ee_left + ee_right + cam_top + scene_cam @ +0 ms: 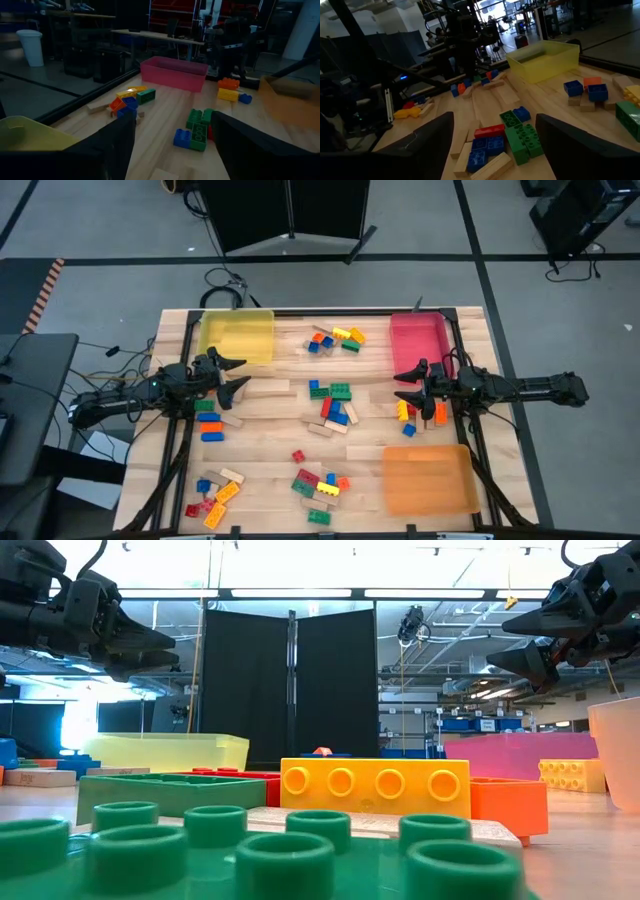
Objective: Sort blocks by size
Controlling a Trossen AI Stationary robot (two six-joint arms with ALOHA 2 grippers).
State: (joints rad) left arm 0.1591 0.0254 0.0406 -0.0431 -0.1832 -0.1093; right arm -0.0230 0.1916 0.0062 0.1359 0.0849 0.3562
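Dozens of blocks lie loose across the table (270, 480), none in a tray. Going left to right in the high view: the left gripper (236, 376) hangs with jaws wide and empty at nine o'clock, beside the yellow tray (238, 338) at eleven; a wooden block (266, 390) lies just ahead of it. A central cluster (333, 405) sits mid-table, another group (335, 340) at twelve, and more at six and seven. The right gripper (408, 385), also wide and empty, hovers at three o'clock, near the red tray (420, 340) at one; the orange tray (430, 478) sits at five.

Risks, as I judge them: bricks in the central cluster touch, so a descending jaw could nudge a neighbour or pinch two at once. Both arms face that cluster and could collide if they reach together.

The high view shows all three trays and both arms' spacing. The low view shows both grippers well above the table, and a yellow brick (375, 787) up close. The left wrist view shows green bricks (199, 127) clearly.
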